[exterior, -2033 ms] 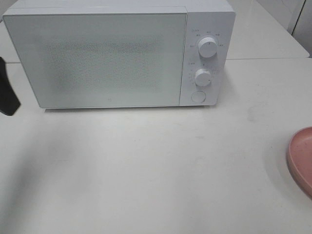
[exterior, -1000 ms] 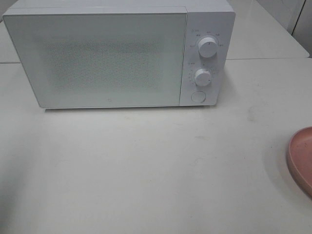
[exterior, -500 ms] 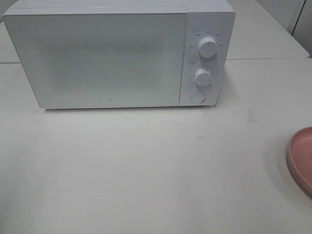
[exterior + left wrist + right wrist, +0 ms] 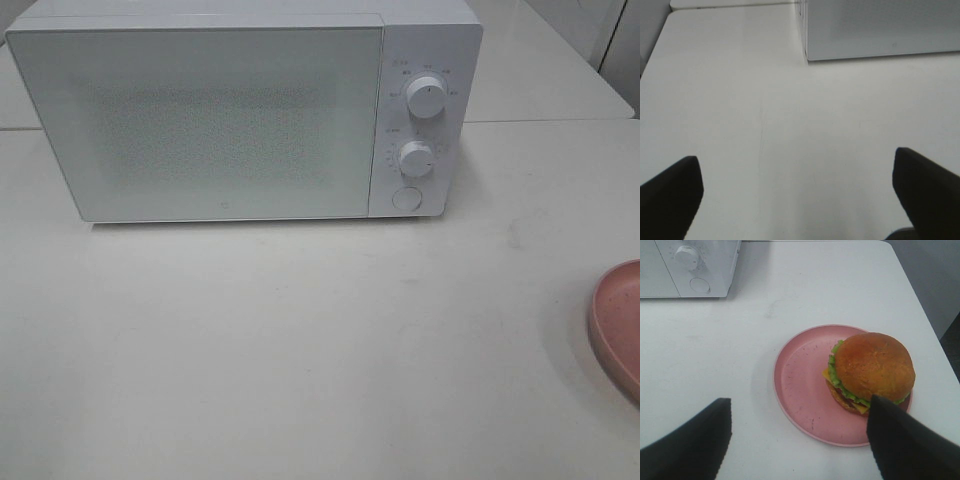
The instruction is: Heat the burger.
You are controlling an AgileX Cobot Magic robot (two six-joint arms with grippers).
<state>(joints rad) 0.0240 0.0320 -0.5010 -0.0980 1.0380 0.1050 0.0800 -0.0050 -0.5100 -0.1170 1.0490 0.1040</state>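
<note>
So there's one white microwave (image 4: 240,115) at about 11 o'clock on the table (image 4: 300,340), door shut, with two knobs and one round button on its panel. One pink plate (image 4: 620,325) pokes in at 3 o'clock. One burger (image 4: 871,371) sits on that plate, off toward one rim, only the right wrist cam sees it. Left gripper (image 4: 795,187) is spread wide over bare table, right gripper (image 4: 800,435) spread too, holding nothing. The dark arm seen at 9 o'clock two seconds back is gone now.

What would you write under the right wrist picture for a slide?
Open right gripper above a burger on a pink plate, microwave shut beyond.
</note>
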